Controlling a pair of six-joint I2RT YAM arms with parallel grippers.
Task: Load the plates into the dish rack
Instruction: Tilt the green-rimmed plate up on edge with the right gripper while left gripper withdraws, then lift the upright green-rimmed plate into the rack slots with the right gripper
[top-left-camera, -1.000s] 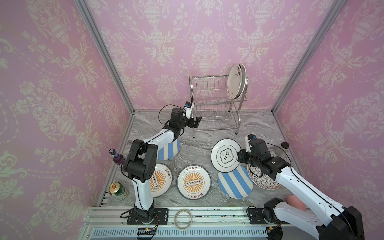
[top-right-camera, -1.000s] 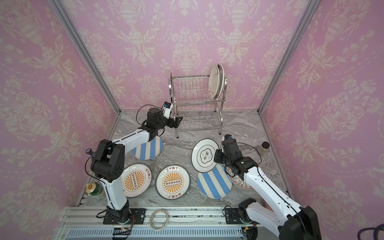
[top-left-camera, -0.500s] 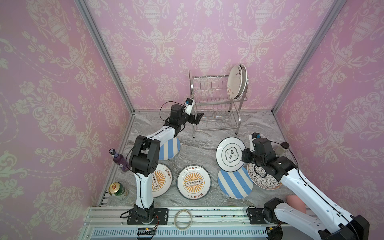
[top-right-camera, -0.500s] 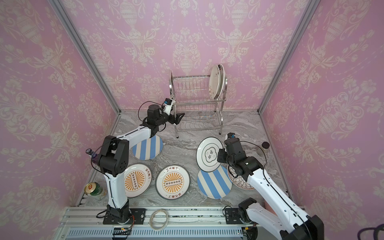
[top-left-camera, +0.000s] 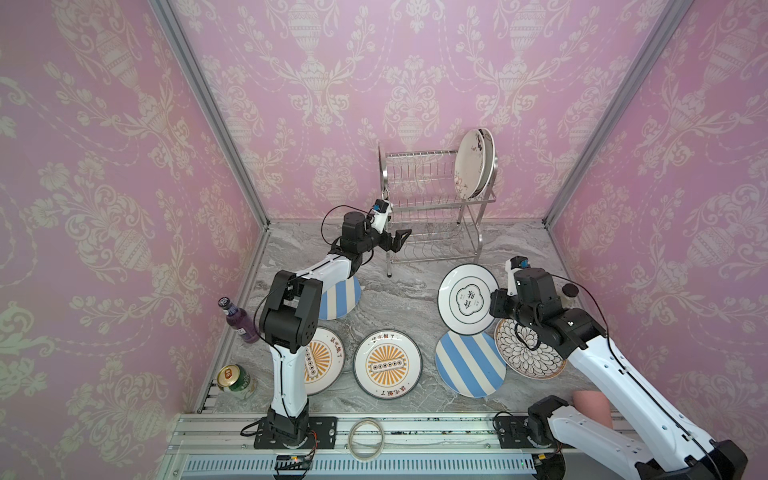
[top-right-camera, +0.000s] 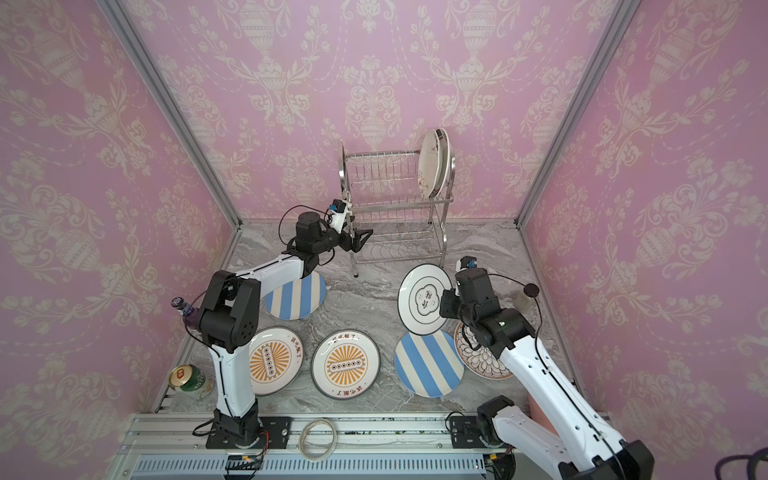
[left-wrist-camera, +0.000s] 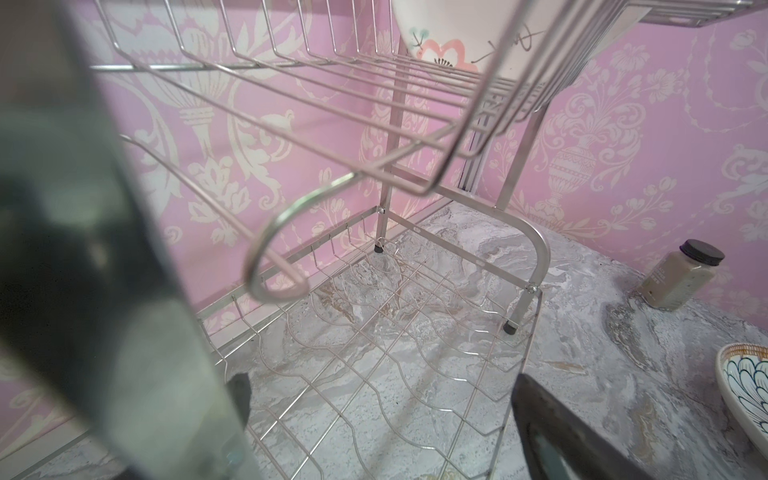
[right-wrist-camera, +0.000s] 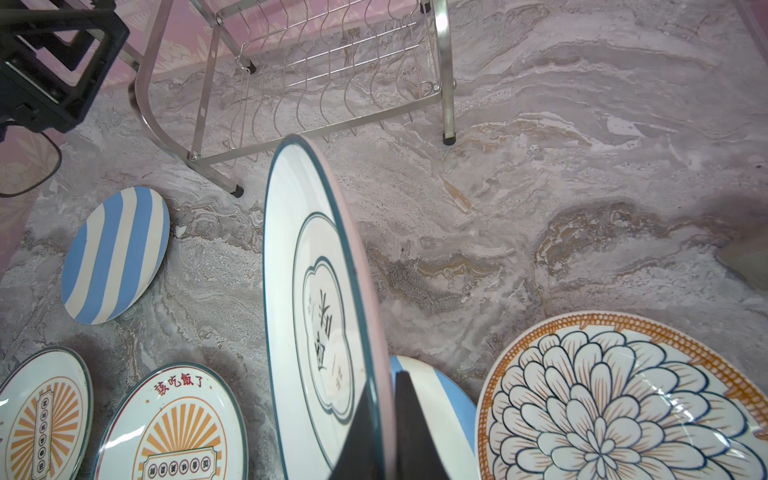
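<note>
The dish rack (top-left-camera: 432, 208) (top-right-camera: 395, 208) stands at the back, with two plates (top-left-camera: 473, 162) (top-right-camera: 434, 162) upright at the right end of its upper shelf. My right gripper (top-left-camera: 496, 303) (top-right-camera: 446, 303) (right-wrist-camera: 384, 415) is shut on the rim of a teal-rimmed white plate (top-left-camera: 467, 299) (right-wrist-camera: 316, 311), held tilted on edge in front of the rack. My left gripper (top-left-camera: 397, 241) (left-wrist-camera: 382, 399) is open at the rack's left end, facing its lower shelf (left-wrist-camera: 374, 332). Two striped plates (top-left-camera: 469, 363) (top-left-camera: 338, 297), two sunburst plates (top-left-camera: 387, 363) (top-left-camera: 322, 359) and a petal plate (top-left-camera: 528, 353) lie flat.
A purple bottle (top-left-camera: 237, 320) and a can (top-left-camera: 235, 378) stand by the left wall. A black-lidded jar (top-left-camera: 569, 289) (left-wrist-camera: 673, 278) stands near the right wall. A tape ring (top-left-camera: 365, 438) lies on the front rail. Pink walls close three sides.
My right gripper has raised the teal-rimmed plate and carried it a little back and right, toward the rack. My left gripper has shifted slightly right, up to the rack's left end.
</note>
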